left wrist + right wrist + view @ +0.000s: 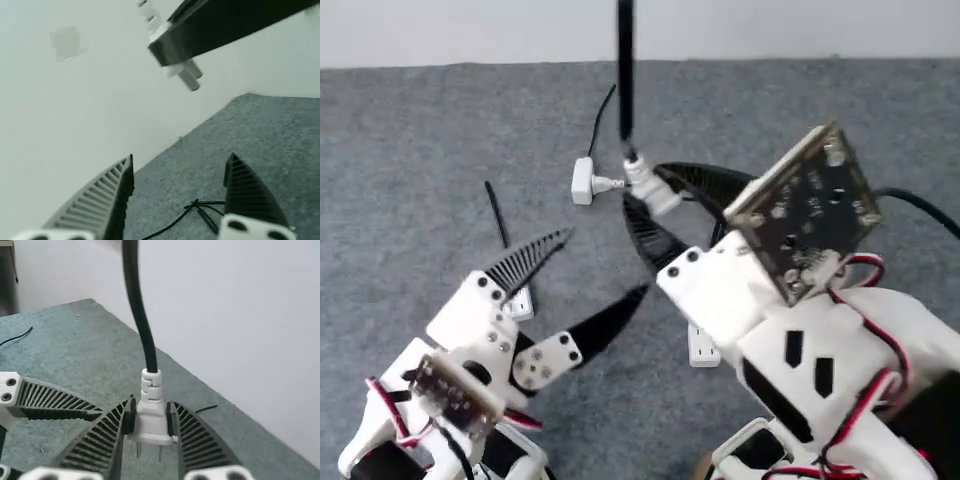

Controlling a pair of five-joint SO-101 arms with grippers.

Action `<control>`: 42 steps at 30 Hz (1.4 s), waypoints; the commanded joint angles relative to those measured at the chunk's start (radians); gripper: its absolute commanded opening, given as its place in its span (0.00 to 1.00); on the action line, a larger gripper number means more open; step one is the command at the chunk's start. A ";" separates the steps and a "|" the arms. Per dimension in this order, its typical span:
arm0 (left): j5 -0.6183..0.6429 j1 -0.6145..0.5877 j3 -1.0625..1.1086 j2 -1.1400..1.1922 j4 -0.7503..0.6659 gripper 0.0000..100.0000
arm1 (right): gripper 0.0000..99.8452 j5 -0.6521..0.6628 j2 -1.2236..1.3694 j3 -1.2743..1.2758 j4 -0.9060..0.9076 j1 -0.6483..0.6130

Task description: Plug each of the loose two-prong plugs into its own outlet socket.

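Rough, matt grey cloth covers the bench. The plug is smooth white plastic with metal prongs; its cable is smooth black.

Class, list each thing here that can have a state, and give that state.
left gripper: open, empty
right gripper: shut on thick-cord plug
thick-cord plug: gripped, not plugged in
thin-cord plug: on carpet, plugged into a socket
socket by left arm: no plug in
socket under right arm: no plug in

plug in right pincer; second plug just left of it; socket partly under right arm.
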 commanded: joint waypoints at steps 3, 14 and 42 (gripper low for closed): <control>-0.009 0.140 -0.013 -0.051 0.021 0.27 | 0.01 0.005 -0.016 0.002 0.041 -0.062; -0.012 0.282 0.031 -0.170 0.072 0.27 | 0.01 0.006 -0.004 0.003 0.038 -0.064; -0.049 0.445 0.111 -0.180 0.091 0.27 | 0.01 0.054 -0.145 0.321 0.001 -0.254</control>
